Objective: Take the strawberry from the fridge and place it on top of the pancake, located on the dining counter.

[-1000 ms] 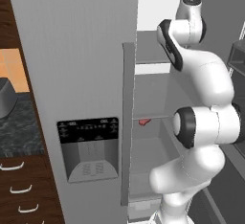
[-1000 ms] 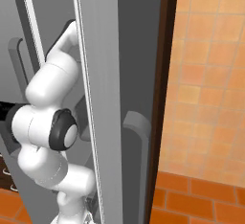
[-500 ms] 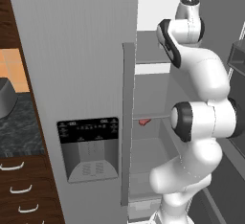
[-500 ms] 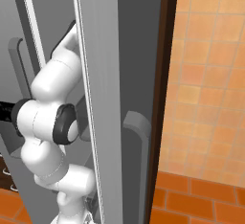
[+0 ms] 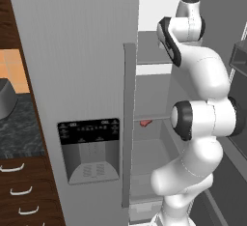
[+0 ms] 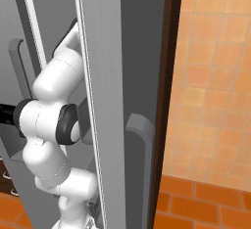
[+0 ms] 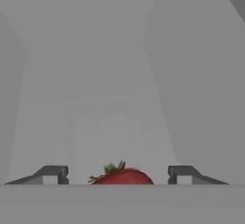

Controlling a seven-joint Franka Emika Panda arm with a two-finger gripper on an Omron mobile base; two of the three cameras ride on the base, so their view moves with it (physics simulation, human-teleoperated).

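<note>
While the arm reaches into the open fridge (image 5: 91, 51), its hand (image 7: 117, 174) stands wide around the strawberry (image 7: 122, 175) (fingertips clear of it) on a grey shelf (image 5: 152, 120).

I am in a home kitchen, rendered rather than real. My arm reaches into a tall grey fridge (image 5: 82, 51) whose door carries a black water-dispenser panel (image 5: 89, 150) and a long vertical handle (image 5: 128, 123). Ahead of my hand run grey shelves (image 7: 119, 98) and plain grey inner walls, and a strawberry (image 7: 122, 176) lies on the shelf between my finger tips, food kept cold as in any household. Off to my left stands a dark-wood cabinet with curved white drawer pulls (image 5: 21, 189) under a black speckled counter top (image 5: 19, 128). To my right a wall of warm orange tiles (image 6: 215, 76) rises above an orange tiled floor (image 6: 206, 203)
</note>
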